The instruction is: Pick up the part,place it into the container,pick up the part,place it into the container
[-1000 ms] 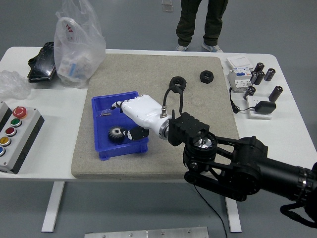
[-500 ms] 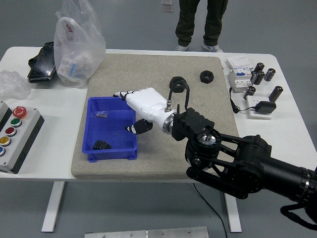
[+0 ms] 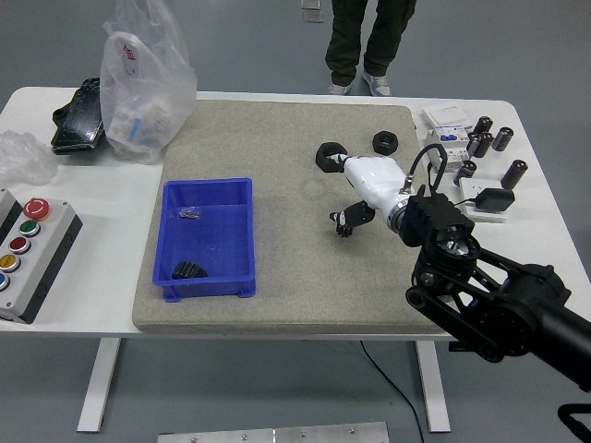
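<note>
Right hand (image 3: 362, 189) now away from bin (image 3: 209, 237), beside black nut (image 3: 329, 156).

A white hand (image 3: 362, 185) on a black arm (image 3: 499, 295) hangs over a beige-grey mat (image 3: 286, 277). The bin (image 3: 209, 238) is bright blue, holding a black gear (image 3: 191, 270). Two nuts (image 3: 329, 155) far right are black. The table (image 3: 545, 231) is white; the left box (image 3: 28, 249) carries red, green and yellow buttons.

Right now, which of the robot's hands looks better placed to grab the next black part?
The right hand. It is the only one in view, with fingers open right beside the black nut on the mat, and a second nut just behind. The left arm is nowhere in sight.
</note>
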